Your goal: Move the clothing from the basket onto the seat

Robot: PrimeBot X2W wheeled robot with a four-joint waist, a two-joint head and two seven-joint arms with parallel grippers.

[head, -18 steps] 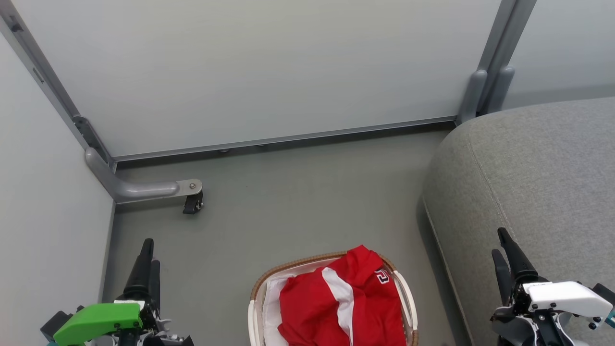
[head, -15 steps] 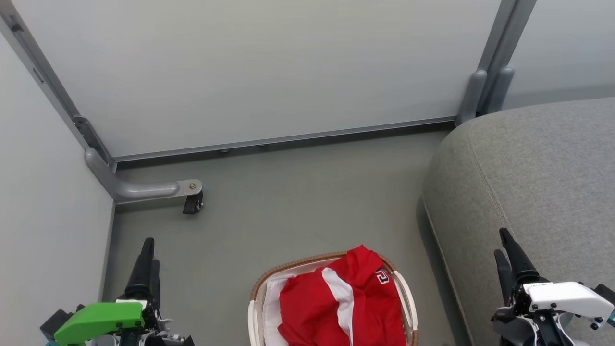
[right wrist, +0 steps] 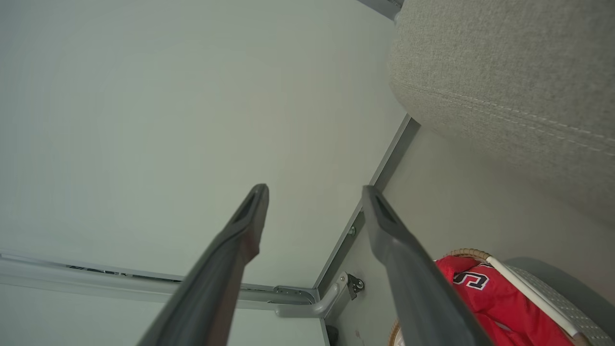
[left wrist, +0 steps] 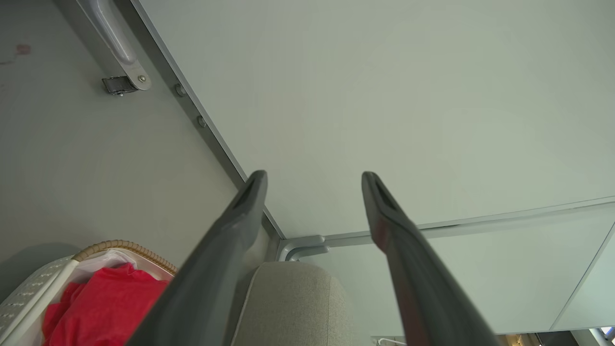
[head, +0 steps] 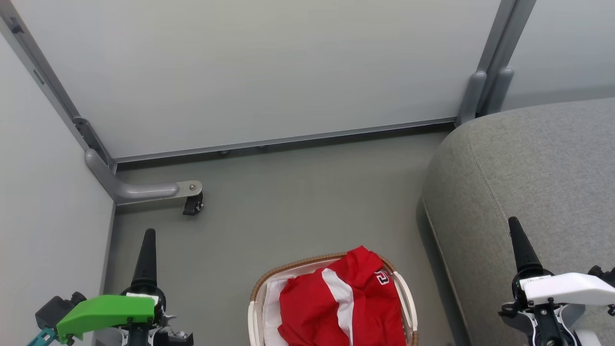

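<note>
The clothing [head: 346,302] is bright red with white stripes and a small logo, heaped in the basket [head: 293,265] at the bottom centre of the head view. The grey seat [head: 543,168] fills the right side. My left gripper [head: 149,235] hovers over the floor left of the basket, and its wrist view shows it open [left wrist: 313,177] and empty, with the clothing [left wrist: 101,307] at lower left. My right gripper [head: 514,223] hangs over the seat's front edge, open [right wrist: 314,189] and empty, with the clothing [right wrist: 495,298] and the basket wall [right wrist: 547,293] at lower right.
Pale partition panels [head: 269,72] close off the back and the left side. A grey metal foot with a black caster [head: 192,204] juts onto the floor [head: 298,202] at the left. Open floor lies between the basket and the back panel.
Both grippers have turned about their wrists, so each now shows as a single finger edge-on in the head view, and both tips sit a little higher. Basket and clothing are unmoved.
</note>
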